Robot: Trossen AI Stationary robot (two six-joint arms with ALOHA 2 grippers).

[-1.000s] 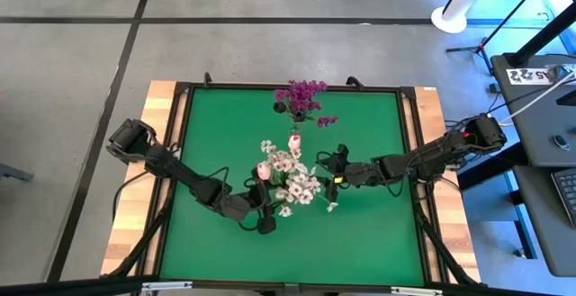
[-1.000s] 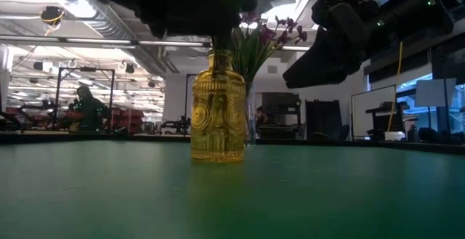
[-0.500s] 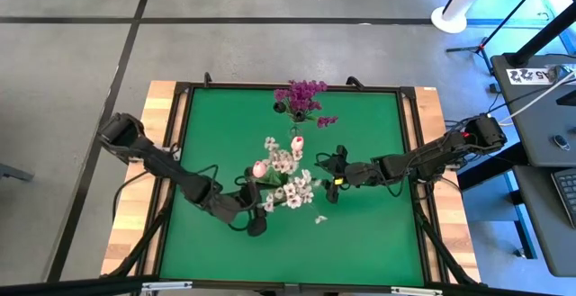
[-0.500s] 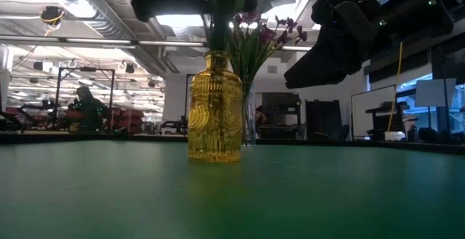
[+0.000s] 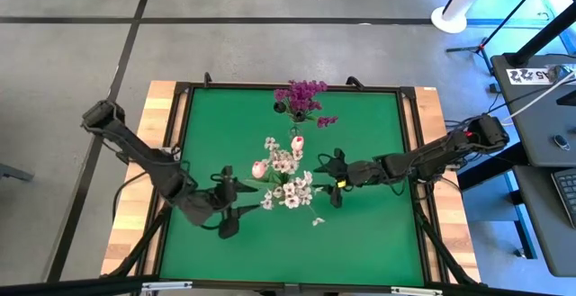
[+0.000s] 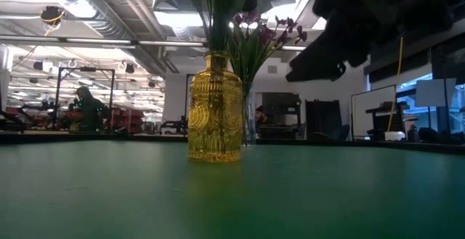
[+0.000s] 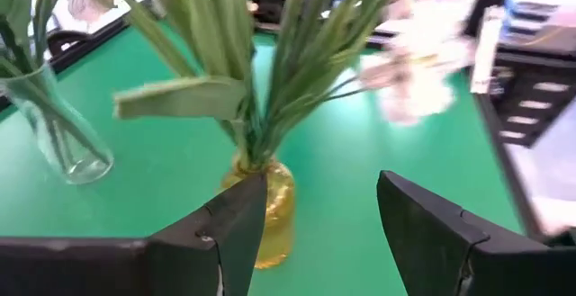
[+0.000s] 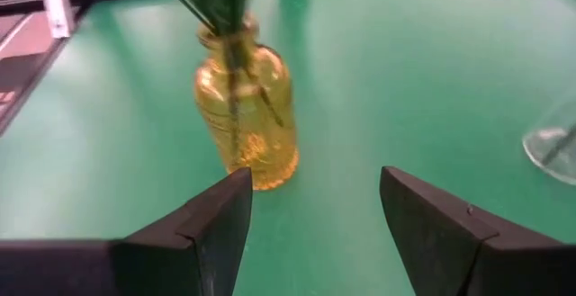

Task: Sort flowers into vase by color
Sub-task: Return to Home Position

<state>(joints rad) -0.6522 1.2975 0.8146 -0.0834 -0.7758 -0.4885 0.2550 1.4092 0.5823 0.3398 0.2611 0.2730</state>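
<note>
A yellow glass vase [image 6: 214, 108] stands on its base mid-table, holding white blossoms [image 5: 290, 190] and pale pink buds [image 5: 259, 168]; its green stems show in the left wrist view [image 7: 261, 80]. A clear vase [image 5: 297, 113] with magenta-purple sprigs [image 5: 304, 94] stands near the far edge. My left gripper [image 5: 229, 221] is open, left of and nearer than the yellow vase [image 7: 265, 208]. My right gripper [image 5: 337, 186] is open, just right of the yellow vase [image 8: 247, 116]. Some dark buds show.
One small white blossom [image 5: 317, 220] sticks out from the bouquet over the green mat, near of the yellow vase. The clear vase [image 8: 553, 148] is beyond the right gripper. A raised black frame [image 5: 409, 152] borders the mat. Bare mat lies along the near edge [image 6: 232, 195].
My left gripper has drawn back from the yellow vase toward the table's left edge, the arm folding outward. The yellow vase has slid slightly left, and its bouquet has shifted with it. My right gripper has stayed almost in place.
</note>
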